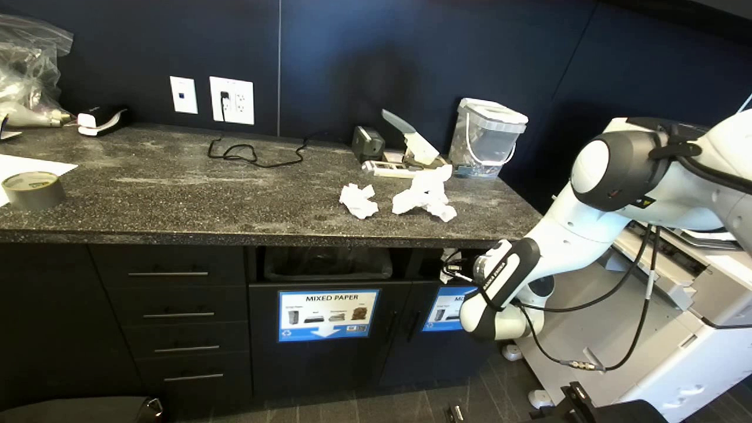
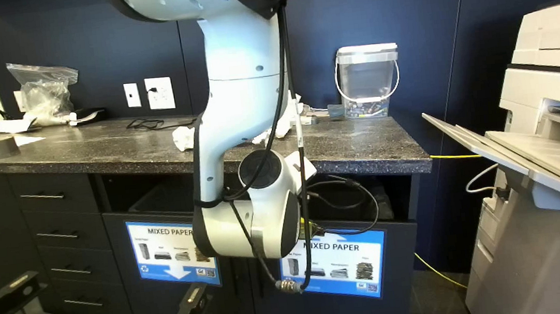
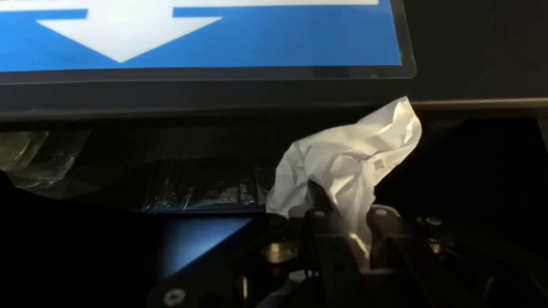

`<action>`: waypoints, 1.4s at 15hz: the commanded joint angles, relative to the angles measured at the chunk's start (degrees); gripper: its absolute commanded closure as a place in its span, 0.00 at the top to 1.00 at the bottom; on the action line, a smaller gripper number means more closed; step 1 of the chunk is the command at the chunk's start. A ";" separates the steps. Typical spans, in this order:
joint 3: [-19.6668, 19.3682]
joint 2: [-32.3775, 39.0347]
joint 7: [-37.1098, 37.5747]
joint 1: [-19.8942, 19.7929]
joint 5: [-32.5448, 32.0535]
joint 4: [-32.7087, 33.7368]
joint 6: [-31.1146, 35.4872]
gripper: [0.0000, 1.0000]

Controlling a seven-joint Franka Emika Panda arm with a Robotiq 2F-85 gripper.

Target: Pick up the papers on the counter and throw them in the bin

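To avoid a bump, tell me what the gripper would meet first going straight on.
Past the crumpled paper wad it holds, the gripper seems to face the mixed-paper bin's opening; the way looks free there, but depth is unclear: the cabinet front's edge may come first.

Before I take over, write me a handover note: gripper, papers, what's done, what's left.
Gripper: shut on a crumpled paper, at the bin slot under the counter; how far in is unclear.
On the counter: a small wad and, beside it but apart, a bigger clump, maybe several papers.
Done: one paper picked up. Whether any lie in the bin slot, I cannot see.
Left: let go of the held paper inside the slot, then bring over the wad and the clump.
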 commanded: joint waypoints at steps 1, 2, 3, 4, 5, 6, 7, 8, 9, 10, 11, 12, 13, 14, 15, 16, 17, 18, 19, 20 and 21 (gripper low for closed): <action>0.29 3.75 1.98 -0.33 -1.84 6.00 1.40 0.14; 0.32 4.28 2.09 -0.18 -1.87 6.60 1.39 0.13; 0.29 4.27 2.54 -0.51 -2.86 6.99 0.85 0.13; 0.30 4.38 2.89 -0.51 -3.17 7.24 0.27 0.39; 0.23 4.83 2.71 -0.10 -3.02 7.60 0.60 0.40; 0.22 4.83 3.08 -0.33 -3.56 7.85 0.44 0.47; 0.20 4.95 3.27 -0.40 -3.99 8.09 0.41 0.53; 0.09 5.24 3.05 -0.05 -3.82 8.34 0.49 0.62; 0.05 5.21 3.19 -0.17 -4.08 8.37 0.46 0.69; 0.03 5.19 3.30 -0.24 -4.16 8.46 0.32 0.77; -0.04 5.30 3.07 0.00 -3.87 8.46 0.50 0.84; -0.07 5.22 3.07 -0.02 -3.80 8.37 0.59 0.91; -0.06 5.10 3.23 -0.20 -3.94 8.35 0.53 0.99; -0.19 5.09 2.93 0.05 -3.45 8.35 0.63 1.00; -0.38 4.89 2.66 0.21 -3.03 8.30 0.64 1.00; -0.60 4.53 2.47 0.28 -2.70 8.15 0.73 1.00; -0.81 4.42 2.12 0.48 -2.32 8.06 1.17 1.00; -1.03 4.24 1.83 0.69 -2.01 7.92 1.42 1.00; -1.19 3.66 1.88 0.69 -2.15 7.40 1.24 1.00; -1.35 2.93 1.92 1.00 -1.73 6.50 0.21 1.00; -1.96 1.27 1.42 1.90 0.14 4.48 -1.61 1.00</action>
